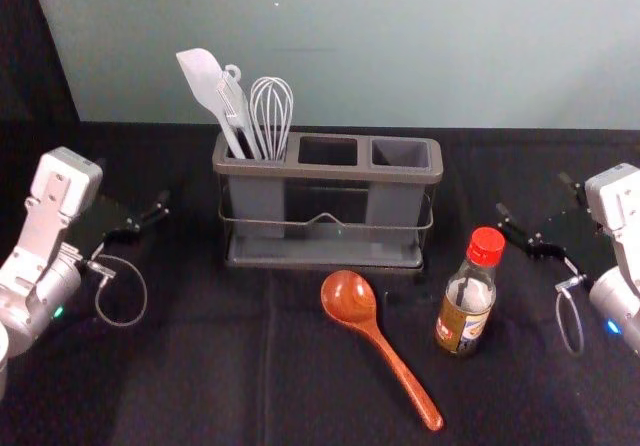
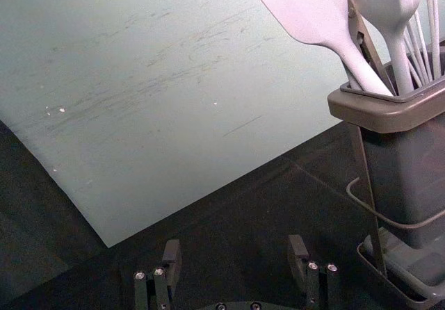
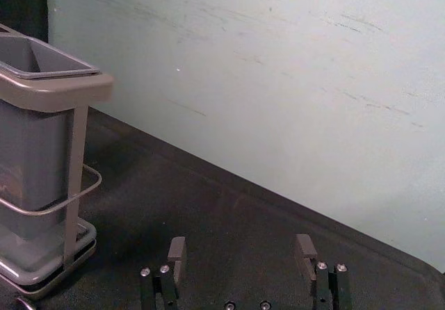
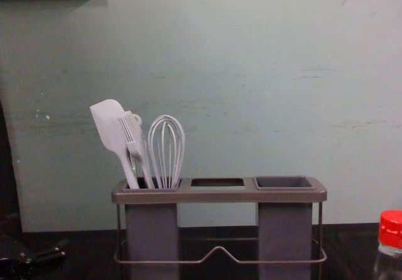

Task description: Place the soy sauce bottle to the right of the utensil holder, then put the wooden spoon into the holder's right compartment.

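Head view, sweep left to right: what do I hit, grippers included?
Left gripper → white spatula → whisk → wooden spoon → soy sauce bottle → right gripper. Left out the utensil holder: its span overlaps the spatula's, whisk's and spoon's.

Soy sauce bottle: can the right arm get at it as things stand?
Probably yes: the open right gripper is to the right of the bottle, with nothing seen between them; the wooden spoon lies on the other side.
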Available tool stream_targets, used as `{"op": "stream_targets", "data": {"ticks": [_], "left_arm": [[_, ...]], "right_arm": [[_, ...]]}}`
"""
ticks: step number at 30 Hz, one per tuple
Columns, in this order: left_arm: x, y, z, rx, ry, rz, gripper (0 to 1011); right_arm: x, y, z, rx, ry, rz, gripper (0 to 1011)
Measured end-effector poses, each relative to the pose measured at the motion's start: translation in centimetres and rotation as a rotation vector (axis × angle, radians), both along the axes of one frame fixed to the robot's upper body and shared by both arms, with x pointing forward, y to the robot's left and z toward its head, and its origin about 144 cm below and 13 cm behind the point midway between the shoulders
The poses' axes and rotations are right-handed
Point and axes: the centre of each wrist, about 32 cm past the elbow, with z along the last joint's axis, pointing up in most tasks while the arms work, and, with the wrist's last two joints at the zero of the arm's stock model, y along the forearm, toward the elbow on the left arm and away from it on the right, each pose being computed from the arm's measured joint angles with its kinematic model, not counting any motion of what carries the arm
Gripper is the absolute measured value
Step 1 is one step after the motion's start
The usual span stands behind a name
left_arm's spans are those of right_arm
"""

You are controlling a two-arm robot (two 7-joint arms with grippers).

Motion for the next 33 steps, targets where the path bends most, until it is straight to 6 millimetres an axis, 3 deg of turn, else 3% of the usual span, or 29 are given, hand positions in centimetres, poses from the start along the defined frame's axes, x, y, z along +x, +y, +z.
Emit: {"op": "stream_targets", "data": {"ticks": [20, 33], "left_arm": [[0.0, 0.0, 0.0, 0.0, 0.0, 0.0, 1005], [0.0, 0.0, 0.0, 0.0, 0.0, 0.0, 1005]], "right_arm": [[-0.3, -0.4, 0.2, 0.026, 0.017, -0.016, 1003], [-3.8, -2.2, 2.6, 0.183, -0.014, 0.041, 1002]]}}
